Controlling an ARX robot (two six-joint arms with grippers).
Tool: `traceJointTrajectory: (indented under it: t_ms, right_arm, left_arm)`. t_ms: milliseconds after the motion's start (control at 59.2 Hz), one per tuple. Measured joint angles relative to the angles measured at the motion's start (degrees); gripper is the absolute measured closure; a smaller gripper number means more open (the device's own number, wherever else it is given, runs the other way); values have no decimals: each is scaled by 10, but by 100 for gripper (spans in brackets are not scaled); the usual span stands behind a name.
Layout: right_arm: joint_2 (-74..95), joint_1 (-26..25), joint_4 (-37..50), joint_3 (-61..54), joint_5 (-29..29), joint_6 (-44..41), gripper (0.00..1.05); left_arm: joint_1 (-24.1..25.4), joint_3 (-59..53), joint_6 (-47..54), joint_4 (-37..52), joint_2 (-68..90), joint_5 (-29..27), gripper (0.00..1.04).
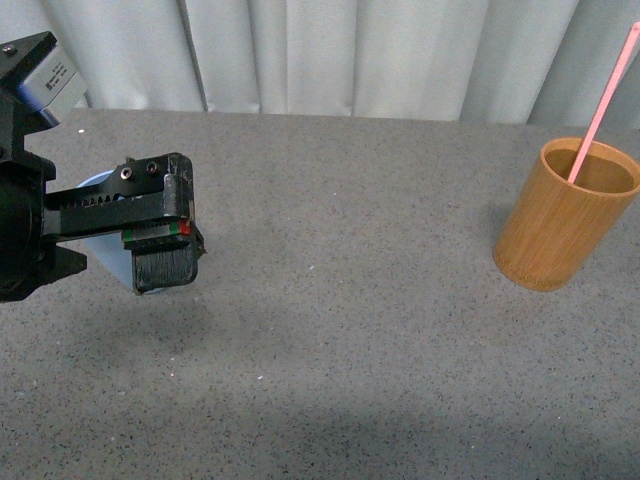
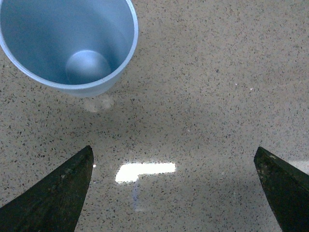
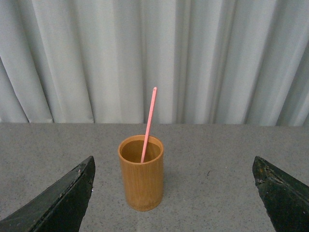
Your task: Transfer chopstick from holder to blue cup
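The pink-red chopstick [image 1: 603, 105] leans in the orange-brown holder [image 1: 565, 215] at the table's right side, its tip rising well above the rim. In the right wrist view the holder [image 3: 142, 186] and chopstick [image 3: 149, 121] stand ahead of my open right gripper [image 3: 173, 158], apart from it and nearer its left finger. The right gripper is outside the front view. At the table's left, my open left gripper [image 1: 175, 225] hovers in front of the blue cup [image 1: 105, 250] and hides most of it. In the left wrist view the blue cup [image 2: 48, 34] is empty and lies beyond the open left gripper [image 2: 173, 150].
The grey speckled table [image 1: 340, 330] stretches between the cup and the holder. Pale curtains [image 1: 330, 50] hang behind the table's far edge. A bright light reflection [image 2: 145, 171] shows on the tabletop between the left fingers.
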Motion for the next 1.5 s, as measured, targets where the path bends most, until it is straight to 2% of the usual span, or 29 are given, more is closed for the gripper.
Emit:
traceJointTrajectory:
  t_ms: [896, 1504]
  right_arm:
    - [0, 0, 0, 0, 0, 0, 10]
    - [0, 0, 0, 0, 0, 0, 10]
  left_arm:
    - [-3, 27, -45, 9, 44, -49, 7]
    - [21, 34, -73, 23, 72, -72, 7]
